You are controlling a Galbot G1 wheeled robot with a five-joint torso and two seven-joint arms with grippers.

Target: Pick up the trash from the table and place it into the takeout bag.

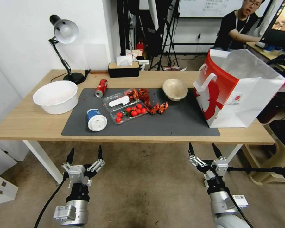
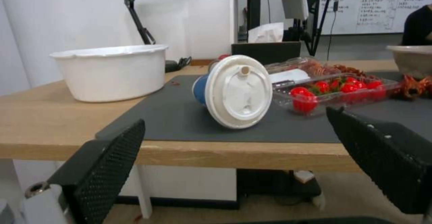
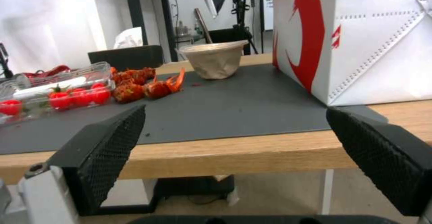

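Observation:
On the table (image 1: 28,123) lies trash: a blue-and-white paper cup (image 1: 96,119) (image 2: 234,90) on its side near the mat's front left, a red soda can (image 1: 101,87) tipped over behind it, and a beige bowl (image 1: 175,89) (image 3: 214,60) on the mat's back right. The red-and-white takeout bag (image 1: 240,88) (image 3: 360,38) stands open at the table's right end. My left gripper (image 1: 85,153) (image 2: 234,156) is held open in front of the table's edge, a little above table height, facing the paper cup. My right gripper (image 1: 204,150) (image 3: 234,153) is open too, in front of the edge near the bag.
A large white bowl (image 1: 56,96) (image 2: 112,70) sits at the left. A clear tray of tomatoes (image 1: 129,113) and crayfish shells (image 1: 153,106) lie mid-mat. A desk lamp (image 1: 65,44) and tissue box (image 1: 123,68) stand at the back.

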